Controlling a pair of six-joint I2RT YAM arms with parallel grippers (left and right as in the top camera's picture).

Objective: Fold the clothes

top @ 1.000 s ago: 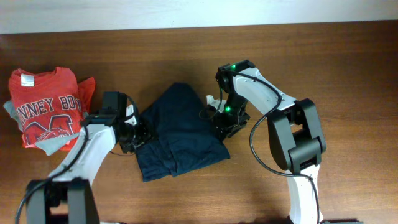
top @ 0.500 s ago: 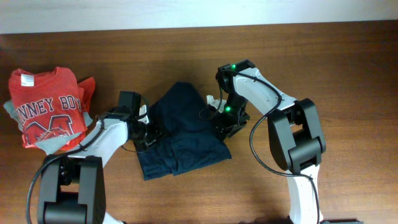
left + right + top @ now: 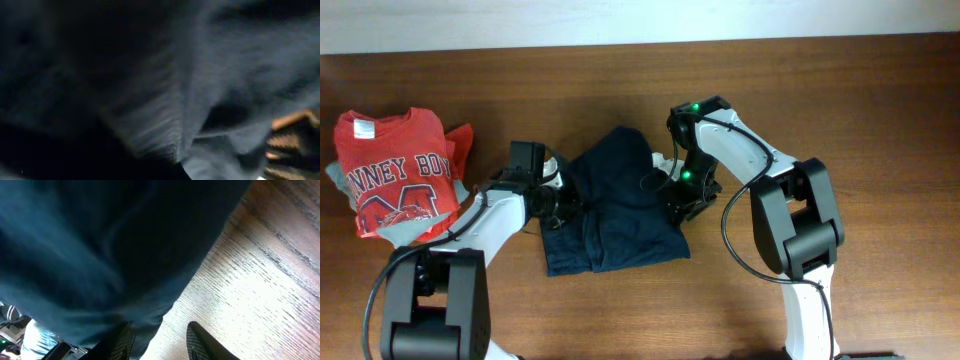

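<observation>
Overhead: the navy clothes (image 3: 615, 205) sit mid-tabletop (image 3: 820, 80), left claw (image 3: 555, 205) at their left edge, right claw (image 3: 680, 200) at their right. Left wrist: all fabric, can't tell its grip. Right wrist: fingers (image 3: 202, 341) spread apart, cloth behind the left one.

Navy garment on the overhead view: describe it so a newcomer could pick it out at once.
On the wooden table, look mid-table between the left gripper and the right gripper. The navy garment lies there, rumpled. It is plain and dark, unlike the red T-shirt with white lettering at the left edge.
</observation>
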